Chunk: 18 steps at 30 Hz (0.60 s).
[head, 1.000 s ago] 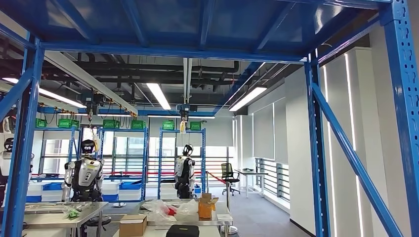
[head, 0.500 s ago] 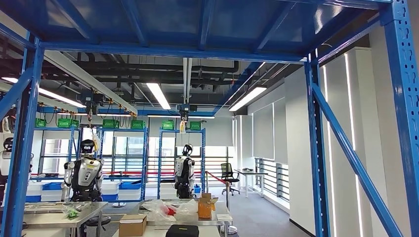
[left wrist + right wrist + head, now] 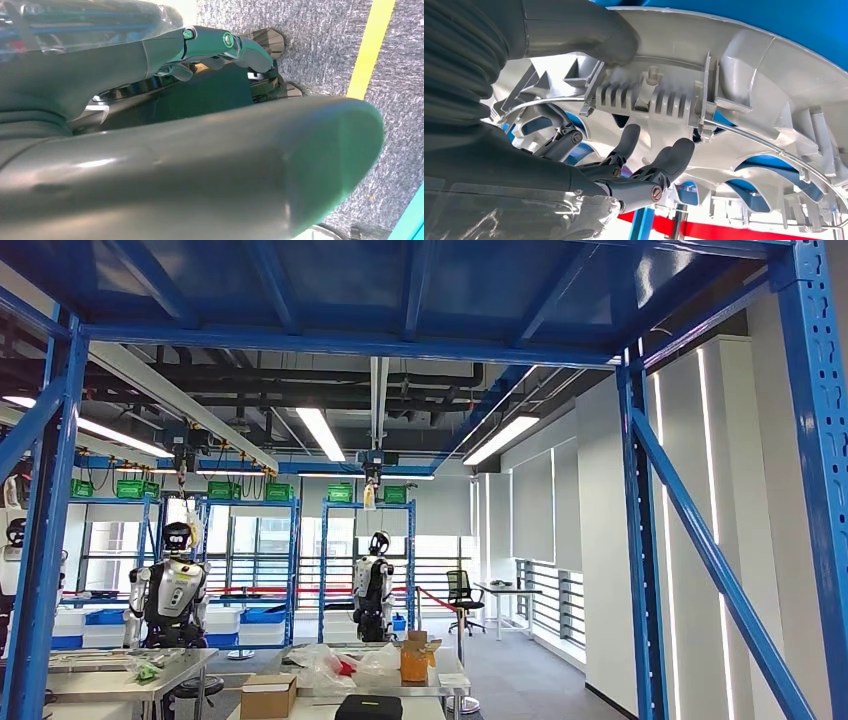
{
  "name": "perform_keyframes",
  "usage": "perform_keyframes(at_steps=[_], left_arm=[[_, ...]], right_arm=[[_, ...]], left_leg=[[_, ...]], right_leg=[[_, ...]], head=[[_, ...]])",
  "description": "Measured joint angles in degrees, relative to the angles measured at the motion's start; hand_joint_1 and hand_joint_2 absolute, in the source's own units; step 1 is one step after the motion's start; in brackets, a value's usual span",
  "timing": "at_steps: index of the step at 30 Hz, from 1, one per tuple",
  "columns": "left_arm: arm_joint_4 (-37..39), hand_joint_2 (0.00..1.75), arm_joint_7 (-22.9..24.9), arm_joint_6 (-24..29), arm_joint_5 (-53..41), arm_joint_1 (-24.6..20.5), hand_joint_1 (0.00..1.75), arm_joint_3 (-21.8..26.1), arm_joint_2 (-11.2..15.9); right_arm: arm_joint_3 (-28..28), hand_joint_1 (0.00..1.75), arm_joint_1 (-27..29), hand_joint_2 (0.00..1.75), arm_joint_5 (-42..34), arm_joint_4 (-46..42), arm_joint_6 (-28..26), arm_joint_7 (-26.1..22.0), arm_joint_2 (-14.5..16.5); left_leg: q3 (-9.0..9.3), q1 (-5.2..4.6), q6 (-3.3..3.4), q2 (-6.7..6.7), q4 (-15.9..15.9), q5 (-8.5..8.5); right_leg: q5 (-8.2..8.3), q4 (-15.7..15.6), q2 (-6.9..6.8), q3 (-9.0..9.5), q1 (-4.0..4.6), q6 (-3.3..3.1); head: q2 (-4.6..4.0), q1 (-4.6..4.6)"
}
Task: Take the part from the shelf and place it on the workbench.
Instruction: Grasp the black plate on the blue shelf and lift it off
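Right robot hand (image 3: 589,125) open at grey part (image 3: 724,100).

Blue racking (image 3: 640,540), ceiling strip lights (image 3: 322,435) — grey floor (image 3: 540,680), windows (image 3: 545,585).

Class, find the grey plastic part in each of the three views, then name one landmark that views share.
Head view: not in it.
Left wrist view: not in it.
Right wrist view: grey ribbed part, the right robot hand open in front of it.
Shared landmark: blue shelf frame, also behind the part.
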Motion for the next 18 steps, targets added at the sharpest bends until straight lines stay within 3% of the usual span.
perform_keyframes(at_steps=[4, 5, 8, 9, 18], left_arm=[[0.12, 0.00, 0.00, -0.02, 0.00, 0.00, 0.00, 0.00, -0.07], [0.13, 0.00, 0.00, -0.02, 0.00, 0.00, 0.00, 0.00, -0.08], [0.16, 0.00, 0.00, -0.02, 0.00, 0.00, 0.00, 0.00, -0.09], [0.17, 0.00, 0.00, -0.03, 0.00, 0.00, 0.00, 0.00, -0.10], [0.34, 0.00, -0.02, -0.12, -0.02, 0.00, 0.00, 0.00, -0.32]], right_arm=[[0.38, 1.75, -0.01, 1.75, -0.86, -0.05, -1.06, 0.00, -0.26], [0.49, 1.31, -0.01, 1.75, -0.94, -0.09, -1.29, 0.00, -0.31], [0.82, 0.00, -0.02, 0.44, -0.90, -0.31, -1.96, -0.01, -0.43], [0.94, 0.00, -0.05, 0.00, -0.83, -0.40, -2.18, -0.01, -0.46], [2.14, 0.00, -0.76, 0.00, 0.16, -0.79, -3.57, 0.00, -0.84]], left_leg=[[0.00, 0.00, 0.00, 0.00, 0.00, 0.00], [0.00, 0.00, 0.00, 0.00, 0.00, 0.00], [-0.01, 0.00, 0.00, 0.00, 0.00, 0.00], [-0.01, 0.00, 0.00, 0.00, -0.01, 0.00], [-0.01, 0.00, 0.00, 0.00, -0.01, 0.00]], right_leg=[[0.00, 0.00, 0.00, 0.00, 0.00, 0.00], [0.00, 0.00, 0.00, -0.01, 0.00, 0.00], [0.00, 0.00, 0.00, -0.01, 0.00, 0.00], [0.00, 0.00, 0.00, -0.01, 0.00, 0.00], [0.00, 0.00, 0.00, -0.02, 0.00, 0.00]], head=[[0.00, 0.01], [0.00, 0.01], [0.00, 0.01], [0.00, 0.02], [0.00, 0.01]])
